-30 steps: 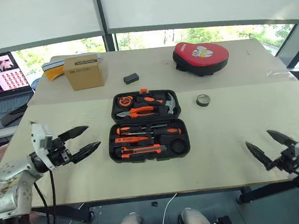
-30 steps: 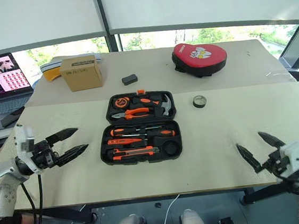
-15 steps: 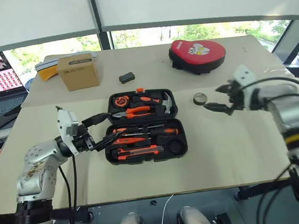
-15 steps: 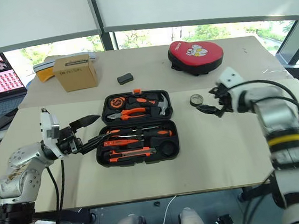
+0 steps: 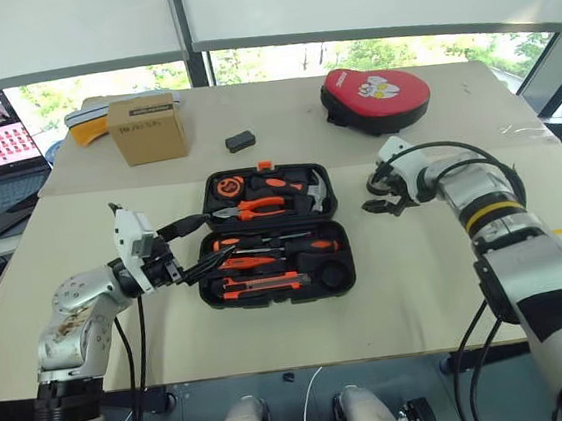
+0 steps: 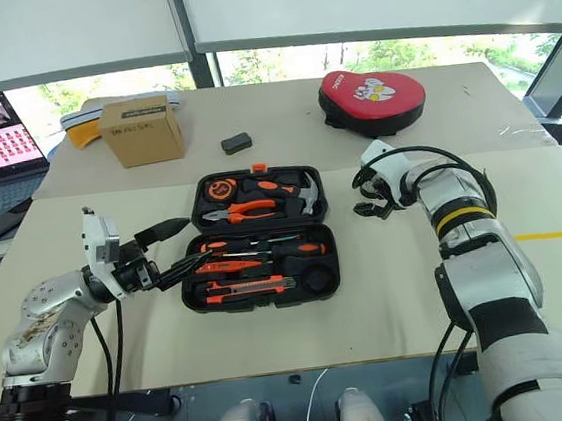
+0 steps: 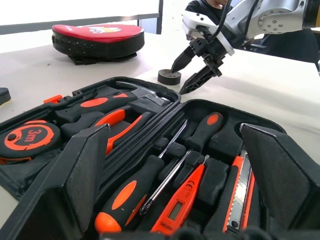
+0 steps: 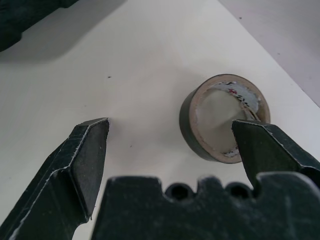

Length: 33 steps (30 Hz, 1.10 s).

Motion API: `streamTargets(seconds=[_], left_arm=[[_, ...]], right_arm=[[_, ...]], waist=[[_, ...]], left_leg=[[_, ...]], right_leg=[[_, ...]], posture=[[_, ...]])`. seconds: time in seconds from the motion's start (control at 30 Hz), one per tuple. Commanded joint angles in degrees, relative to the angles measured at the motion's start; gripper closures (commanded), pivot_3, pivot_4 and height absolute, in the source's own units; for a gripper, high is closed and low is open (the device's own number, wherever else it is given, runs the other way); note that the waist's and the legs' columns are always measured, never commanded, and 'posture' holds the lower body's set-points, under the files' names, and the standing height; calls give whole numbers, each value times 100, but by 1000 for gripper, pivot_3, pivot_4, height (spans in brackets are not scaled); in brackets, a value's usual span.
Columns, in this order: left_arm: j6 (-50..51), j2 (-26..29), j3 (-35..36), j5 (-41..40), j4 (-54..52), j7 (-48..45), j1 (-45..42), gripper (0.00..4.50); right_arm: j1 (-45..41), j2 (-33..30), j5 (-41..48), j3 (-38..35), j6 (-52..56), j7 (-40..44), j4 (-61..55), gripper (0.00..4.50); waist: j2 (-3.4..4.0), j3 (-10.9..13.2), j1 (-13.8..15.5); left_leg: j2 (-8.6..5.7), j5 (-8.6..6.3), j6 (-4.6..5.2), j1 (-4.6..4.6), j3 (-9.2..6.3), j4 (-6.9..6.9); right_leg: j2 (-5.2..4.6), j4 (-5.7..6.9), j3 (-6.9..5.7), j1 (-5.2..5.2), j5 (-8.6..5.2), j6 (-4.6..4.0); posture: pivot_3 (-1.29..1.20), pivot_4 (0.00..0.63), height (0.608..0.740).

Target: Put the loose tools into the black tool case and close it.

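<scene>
My right gripper (image 8: 165,150), fingers apart, hangs over the tape roll (image 8: 223,116) on the desk right of the open tool case (image 5: 269,237); left gripper (image 5: 186,247) also spread.

Bare table (image 5: 440,284) right of the open black tool case (image 5: 272,240), tape roll (image 8: 220,120) lying apart from it, right gripper (image 5: 378,198) spread close above, left gripper (image 5: 192,246) blocking the case's left edge
</scene>
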Motion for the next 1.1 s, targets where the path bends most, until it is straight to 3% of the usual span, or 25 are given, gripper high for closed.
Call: streamTargets(seconds=[0.03, 0.07, 0.23, 0.43, 0.47, 0.6, 0.7, 0.77, 0.83, 0.97, 1.1], left_arm=[[-79, 81, 99, -42, -180, -14, -21, 14], [-75, 81, 96, -43, -169, -11, -49, 0], [-88, 129, 76, -15, -82, -81, -148, 0], [-130, 140, 54, 23, -21, -116, -178, 0], [-155, 142, 48, 38, -17, -129, -177, 0], [-244, 188, 53, 72, -23, -241, -135, 0], [-414, 287, 46, 142, -14, -464, -10, 0], [-508, 366, 12, 120, -84, -697, 155, 0], [-571, 445, -35, 110, -171, -900, 333, 0], [-713, 519, -92, 128, -263, -1137, 638, 0], [-842, 525, -115, 164, -277, -1235, 912, 0]], right_arm=[[-172, 93, 59, -275, -44, -196, 147, 0], [-174, 135, 98, -357, -33, -229, 185, 528], [-161, 282, 100, -585, -69, -391, 326, 2075], [-148, 293, 27, -668, -263, -517, 347, 4277], [-157, 252, 51, -690, -370, -423, 305, 4468], [-224, 54, 180, -753, -806, 325, 51, 4468], [-245, -108, 622, -906, -516, 1711, -633, 4468], [164, -277, 1223, -748, 892, 3013, -2334, 4468], [684, -489, 1808, -518, 2394, 3698, -4150, 4468], [1500, -850, 2386, -168, 4014, 3714, -6569, 4468], [2068, -919, 2660, 27, 4881, 3248, -7797, 4468]], waist=[[0, 0, -1], [0, 0, -3], [0, 0, -16], [1, 0, -14], [0, 0, -17], [3, 2, -17], [8, 6, -13], [10, 6, -13], [10, 6, -14], [10, 6, 30], [9, 7, 57]], left_leg=[[0, 0, 0, 1, 0, 0], [0, 0, 0, 2, 0, 0], [2, 0, -1, 2, 0, 0], [1, 1, -1, 2, 1, 0], [0, 1, -1, 2, 1, 0], [1, 1, -1, 4, 2, 0], [1, 1, -1, 0, 3, -1], [2, 0, 0, 0, 1, -1], [10, -1, 2, 1, -15, -1], [10, -3, 5, -1, -43, -2], [3, -2, 4, 0, -42, 2]], right_leg=[[0, 1, 0, 0, 0, 0], [0, 1, 0, 1, 0, 0], [2, 3, 0, 0, 0, 0], [0, 3, 0, 0, 0, 0], [0, 3, 0, 1, 0, 0], [1, 3, 1, -1, 0, 0], [1, 2, 1, -3, 0, 0], [1, 3, 1, -2, 0, 0], [3, 9, 0, -3, 0, 0], [2, 12, -8, -2, 0, 0], [-6, 5, -7, -2, 0, -1]], posture=[[0, 150, 740], [0, 150, 740], [0, 150, 740], [0, 150, 740], [0, 150, 740], [0, 150, 740], [0, 150, 740], [0, 150, 740], [0, 150, 740], [0, 150, 740], [0, 150, 740]])
